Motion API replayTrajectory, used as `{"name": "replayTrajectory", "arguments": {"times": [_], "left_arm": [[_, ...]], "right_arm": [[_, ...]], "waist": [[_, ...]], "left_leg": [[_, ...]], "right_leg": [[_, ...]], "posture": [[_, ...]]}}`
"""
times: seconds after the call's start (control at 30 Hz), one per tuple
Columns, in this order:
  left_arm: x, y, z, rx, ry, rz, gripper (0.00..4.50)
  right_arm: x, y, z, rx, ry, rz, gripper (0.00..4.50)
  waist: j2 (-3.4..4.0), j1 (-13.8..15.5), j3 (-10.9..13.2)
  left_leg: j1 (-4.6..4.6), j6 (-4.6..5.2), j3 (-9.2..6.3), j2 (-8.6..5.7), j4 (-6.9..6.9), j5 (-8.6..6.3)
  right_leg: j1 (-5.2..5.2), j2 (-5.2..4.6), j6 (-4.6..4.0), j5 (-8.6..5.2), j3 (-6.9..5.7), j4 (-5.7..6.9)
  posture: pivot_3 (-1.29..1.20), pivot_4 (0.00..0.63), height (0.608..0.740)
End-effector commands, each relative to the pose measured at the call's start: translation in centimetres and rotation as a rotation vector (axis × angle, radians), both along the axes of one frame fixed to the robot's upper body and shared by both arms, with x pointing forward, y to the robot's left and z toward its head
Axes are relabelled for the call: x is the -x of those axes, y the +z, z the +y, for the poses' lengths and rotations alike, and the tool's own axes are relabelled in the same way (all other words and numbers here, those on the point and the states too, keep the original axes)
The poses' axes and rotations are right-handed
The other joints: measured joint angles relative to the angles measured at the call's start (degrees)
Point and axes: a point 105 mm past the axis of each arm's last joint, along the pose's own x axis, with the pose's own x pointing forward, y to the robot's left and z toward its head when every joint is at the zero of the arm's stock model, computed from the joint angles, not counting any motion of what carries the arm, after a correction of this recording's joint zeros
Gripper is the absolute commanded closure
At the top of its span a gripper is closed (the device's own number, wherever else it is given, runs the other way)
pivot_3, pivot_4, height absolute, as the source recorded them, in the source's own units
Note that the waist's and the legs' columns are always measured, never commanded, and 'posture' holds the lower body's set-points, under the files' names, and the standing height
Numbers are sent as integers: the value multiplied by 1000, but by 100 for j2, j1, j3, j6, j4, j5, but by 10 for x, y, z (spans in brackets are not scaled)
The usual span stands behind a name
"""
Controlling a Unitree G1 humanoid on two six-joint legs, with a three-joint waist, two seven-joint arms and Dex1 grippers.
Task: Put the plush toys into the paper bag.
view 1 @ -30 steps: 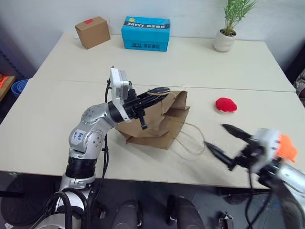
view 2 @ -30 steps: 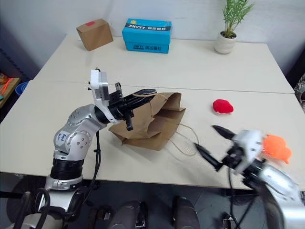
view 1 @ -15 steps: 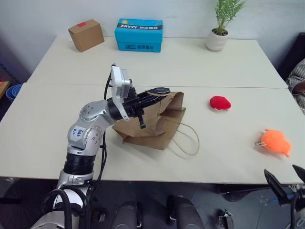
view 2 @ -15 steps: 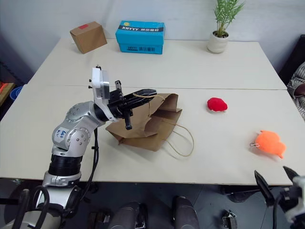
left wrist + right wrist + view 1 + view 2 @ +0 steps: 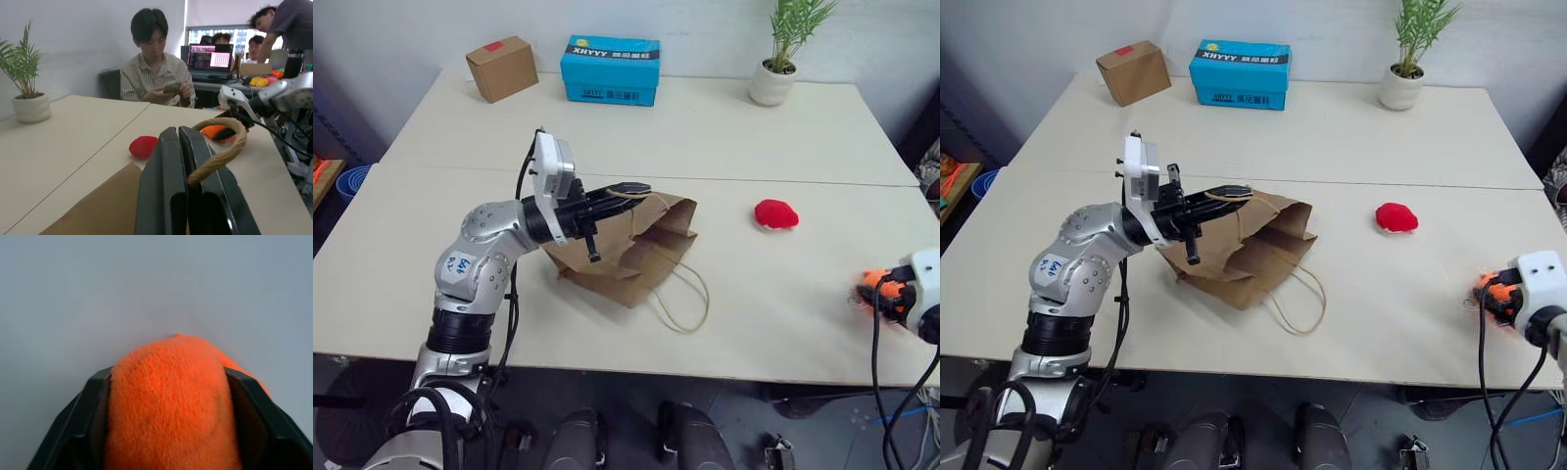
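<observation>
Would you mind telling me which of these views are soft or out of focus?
Left wrist view: the left hand and rope handle look soft, the people behind sharper. Right wrist view: the orange toy is soft, the fingers dark.

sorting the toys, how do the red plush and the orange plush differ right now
The red plush lies free on the table, beyond the paper bag's mouth; the orange plush sits between the right gripper's fingers at the table's right edge. The red one is fully exposed, the orange one mostly covered by the gripper. Both are small soft toys, still outside the bag.
</observation>
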Motion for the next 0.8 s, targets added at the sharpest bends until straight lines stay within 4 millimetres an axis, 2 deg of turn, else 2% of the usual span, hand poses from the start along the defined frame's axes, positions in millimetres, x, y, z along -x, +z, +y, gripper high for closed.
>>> {"name": "replayTrajectory", "arguments": {"times": [0.03,0.17,0.23,0.3,0.37,0.47,0.5,0.57,0.73,0.8], "left_arm": [[0,20,11,18,-1,-51,4500],[-5,23,19,18,-17,-26,4500],[-7,21,20,5,-23,-20,4500],[-10,21,19,-7,-42,-11,4500],[-11,21,17,-16,-64,-7,4500],[-14,21,14,-22,-84,-7,4500],[-13,22,11,-23,-95,-8,4500],[-12,23,6,-16,-116,-9,4500],[-8,22,-3,-4,-164,-6,4500],[-5,22,-7,0,-185,-5,4500]], "right_arm": [[6,-13,-10,-4,-29,96,3008],[4,1,11,1,133,35,3973],[0,16,36,-42,275,-55,4195],[8,64,114,-187,635,-262,4198],[26,89,167,-303,851,-355,4199],[34,95,206,-375,958,-361,4205],[36,94,225,-391,1014,-354,4205],[34,93,251,-411,1070,-353,4205],[5,75,284,-343,1093,-339,4205],[-14,65,294,-314,1064,-341,4206]], "waist": [[-5,6,-3],[-8,4,-4],[-8,1,-4],[-5,-19,-2],[10,-76,7],[15,-84,10],[10,-79,8],[-4,-78,2],[-5,-41,3],[-5,-26,3]], "left_leg": [[0,0,-2,0,0,0],[-1,0,-6,-2,0,0],[-3,-1,-7,-1,-2,-1],[-4,-4,-7,2,-4,-1],[-4,-16,-2,10,-6,0],[-2,-23,-5,14,-6,2],[-3,-23,-8,13,-6,2],[-3,-21,-11,10,-5,-1],[-22,-14,-14,-1,-3,-1],[-22,-11,-10,-4,-2,-3]], "right_leg": [[3,-2,1,0,1,-1],[7,-2,5,3,-1,-1],[7,0,6,3,-5,3],[6,6,7,4,-11,5],[-5,17,7,4,-11,10],[-6,19,6,4,-11,17],[-4,17,6,4,-11,15],[-2,10,5,3,-7,13],[-16,1,5,3,-8,12],[-17,3,5,3,-14,12]], "posture": [[0,150,740],[0,150,740],[0,150,740],[0,150,740],[0,150,740],[0,150,740],[0,150,740],[0,150,740],[0,150,740],[0,150,740]]}}
